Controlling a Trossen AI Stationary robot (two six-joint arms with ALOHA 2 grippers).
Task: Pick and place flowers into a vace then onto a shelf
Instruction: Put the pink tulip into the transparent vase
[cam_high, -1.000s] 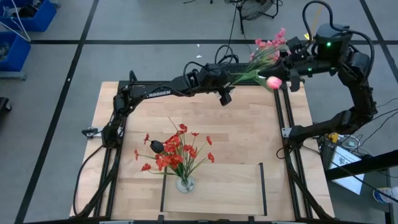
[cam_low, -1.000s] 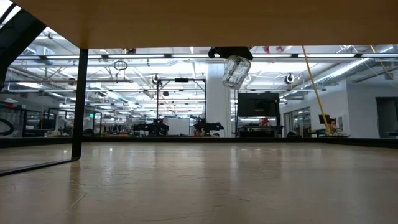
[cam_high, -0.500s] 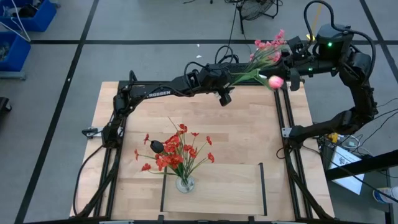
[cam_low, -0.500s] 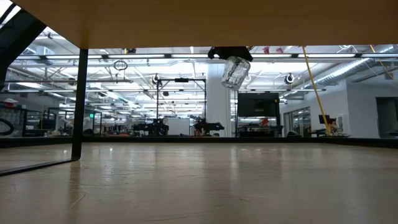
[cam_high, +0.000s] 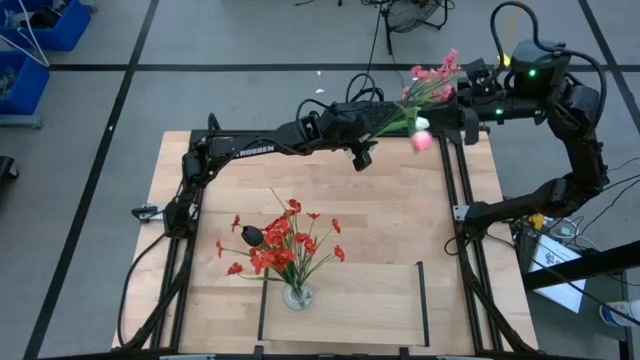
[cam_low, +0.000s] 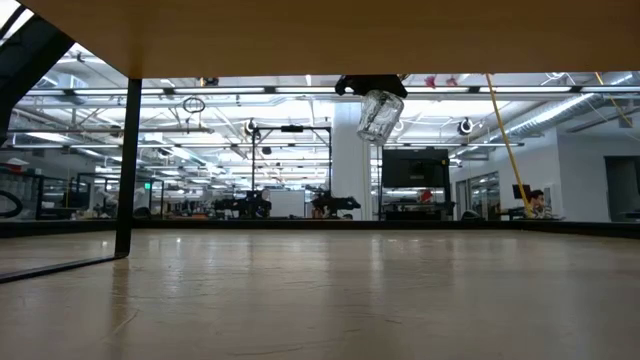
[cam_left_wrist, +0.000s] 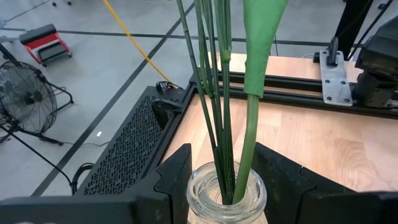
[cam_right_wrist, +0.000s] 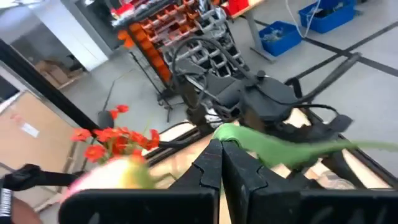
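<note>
Left gripper (cam_left_wrist: 227, 186) fingers clamp a glass vase (cam_left_wrist: 227, 199) of stems; right gripper (cam_right_wrist: 222, 163) fingers together, at two o'clock.

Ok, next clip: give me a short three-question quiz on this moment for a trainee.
1. True or false: the left gripper grips a glass vase holding green stems.
2. The flowers in the second vase, on the shelf, are: A red, B white, C yellow.
3. Fill in: the right gripper has its fingers ____.
Key: 1 true; 2 A; 3 shut.
</note>
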